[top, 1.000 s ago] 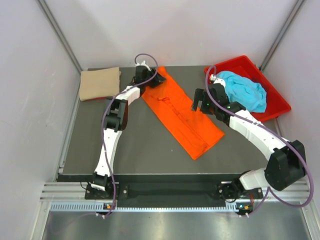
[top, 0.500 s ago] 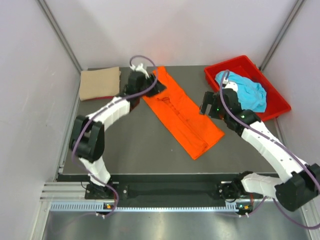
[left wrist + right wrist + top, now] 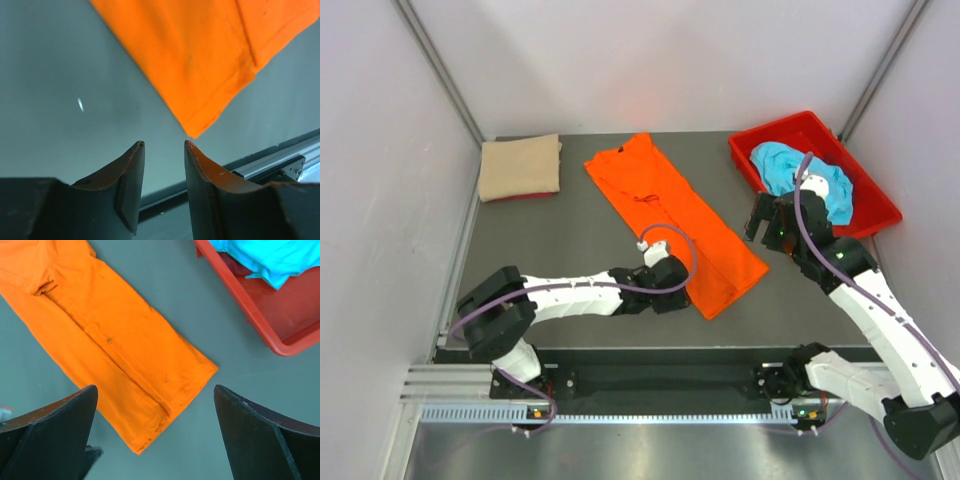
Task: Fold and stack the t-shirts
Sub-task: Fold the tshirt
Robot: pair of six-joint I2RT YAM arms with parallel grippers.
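Observation:
The bright orange t-shirt (image 3: 675, 218) lies as a long folded strip, diagonal across the middle of the table. It also shows in the left wrist view (image 3: 200, 55) and the right wrist view (image 3: 115, 345). The tan t-shirt (image 3: 520, 167) lies folded at the back left. The turquoise t-shirt (image 3: 807, 177) is crumpled in the red bin (image 3: 868, 215). My left gripper (image 3: 678, 285) is low beside the orange shirt's near corner, jaws slightly apart and empty (image 3: 162, 146). My right gripper (image 3: 760, 228) hovers wide open and empty between the strip and the red bin.
The red bin stands at the back right corner and shows in the right wrist view (image 3: 250, 310). The table's front edge and metal rail (image 3: 270, 162) lie just past the left gripper's tips. Grey walls enclose the table on three sides.
My left arm swung from the orange shirt's far end at the back down to its near corner. My right arm drew back to the right, towards the bin. The shirt's far end is uncovered.

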